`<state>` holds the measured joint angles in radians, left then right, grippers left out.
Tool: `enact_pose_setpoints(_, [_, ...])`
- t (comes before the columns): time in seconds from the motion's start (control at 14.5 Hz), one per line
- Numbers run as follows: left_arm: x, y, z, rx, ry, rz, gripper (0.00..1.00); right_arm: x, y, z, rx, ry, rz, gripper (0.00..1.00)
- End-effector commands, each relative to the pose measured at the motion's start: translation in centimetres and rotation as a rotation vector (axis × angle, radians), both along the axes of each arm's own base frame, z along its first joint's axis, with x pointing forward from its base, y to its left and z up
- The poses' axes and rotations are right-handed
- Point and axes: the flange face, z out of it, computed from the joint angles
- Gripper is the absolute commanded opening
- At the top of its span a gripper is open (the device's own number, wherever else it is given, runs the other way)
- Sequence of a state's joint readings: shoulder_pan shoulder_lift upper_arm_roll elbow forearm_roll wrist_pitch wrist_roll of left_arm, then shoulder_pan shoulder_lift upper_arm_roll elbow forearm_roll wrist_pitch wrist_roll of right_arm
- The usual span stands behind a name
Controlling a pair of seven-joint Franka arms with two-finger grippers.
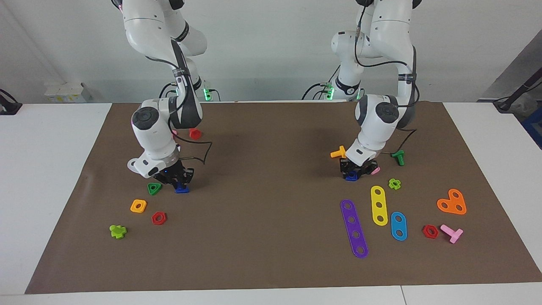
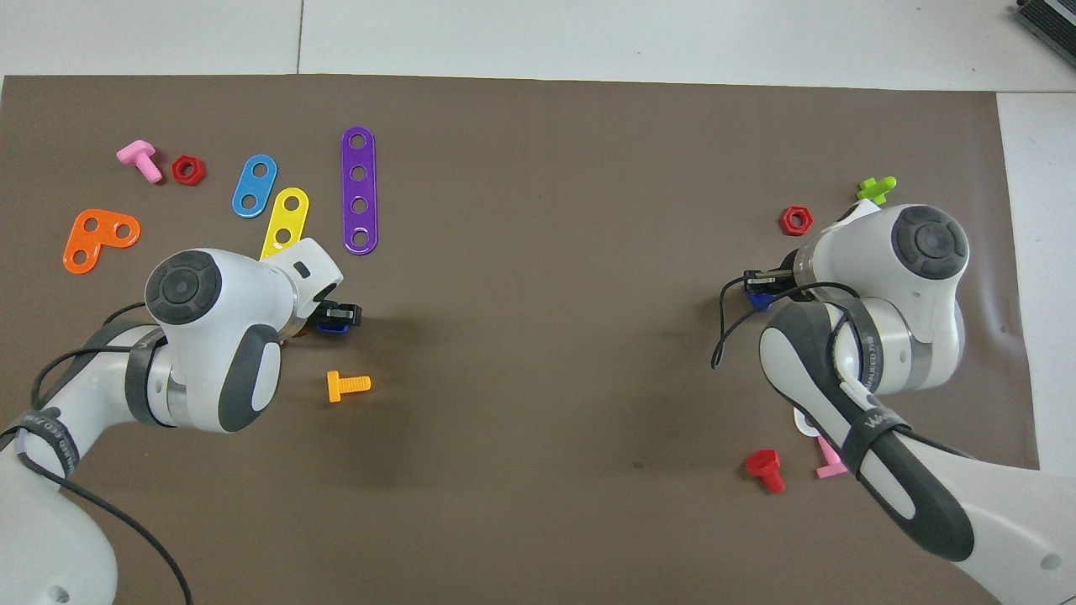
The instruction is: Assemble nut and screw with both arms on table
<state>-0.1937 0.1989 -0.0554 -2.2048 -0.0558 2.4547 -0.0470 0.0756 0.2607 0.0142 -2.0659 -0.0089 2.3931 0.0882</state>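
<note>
Over the brown mat (image 1: 271, 140) of the white table, my right gripper (image 1: 177, 180) is down low, with its dark blue fingertips over a bare spot. These fingertips also show in the overhead view (image 2: 761, 300) under the right gripper (image 2: 761, 281). My left gripper (image 1: 358, 171) is down at the bare mat, also with dark blue fingertips. The overhead view shows the blue fingertips of the left gripper (image 2: 338, 316). Both pairs of fingertips are partly hidden by the grippers.
Near the right gripper lie a green triangle nut (image 1: 154, 188), an orange nut (image 1: 138, 206), a red nut (image 1: 159, 218) and a red bolt (image 1: 194, 134). Near the left gripper lie an orange bolt (image 1: 338, 153), a green bolt (image 1: 398, 157), and yellow (image 1: 379, 205), purple (image 1: 354, 228) and light-blue (image 1: 398, 225) strips.
</note>
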Motion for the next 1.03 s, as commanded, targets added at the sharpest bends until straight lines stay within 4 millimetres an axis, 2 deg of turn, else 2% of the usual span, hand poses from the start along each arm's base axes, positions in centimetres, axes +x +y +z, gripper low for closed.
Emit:
enact_pose_setpoints(0.0, [-0.1,-0.2,0.1,0.0,0.023,0.005,0.03,-0.2,-0.2,-0.2,0.016,-0.004,0.015,0.0])
enact_pose_setpoints(0.07, [0.3,-0.3,0.5,-0.001,0.025,0.006,0.0,-0.3,-0.2,-0.1,0.016,0.0,0.012,0.0])
enact_pose_setpoints(0.21, [1.1,-0.6,1.8,0.0,0.04,0.005,0.0,-0.3,0.7,0.7,0.017,0.018,-0.017,0.0])
enact_pose_setpoints(0.34, [1.9,-0.8,3.4,0.005,0.06,0.005,0.0,-0.1,3.9,2.1,0.022,0.022,-0.03,0.0])
enact_pose_setpoints(0.41, [2.3,-1.0,4.3,0.004,0.062,0.018,0.0,-0.2,6.0,2.6,0.027,0.015,-0.062,0.0])
enact_pose_setpoints(0.62, [3.4,-1.0,6.9,0.01,0.094,0.028,0.0,-1.0,14.6,4.2,0.059,-0.027,-0.143,0.0])
enact_pose_setpoints(0.76, [3.9,-0.7,8.3,0.01,0.102,0.033,0.0,-2.4,19.5,4.5,0.084,-0.05,-0.162,0.0])
enact_pose_setpoints(0.83, [4.0,-0.7,8.5,0.011,0.102,0.032,0.0,-3.3,21.6,4.6,0.089,-0.047,-0.169,0.0])
enact_pose_setpoints(0.96, [4.2,-0.7,8.9,0.009,0.095,0.041,0.0,-5.0,24.5,4.7,0.095,-0.04,-0.183,0.0])
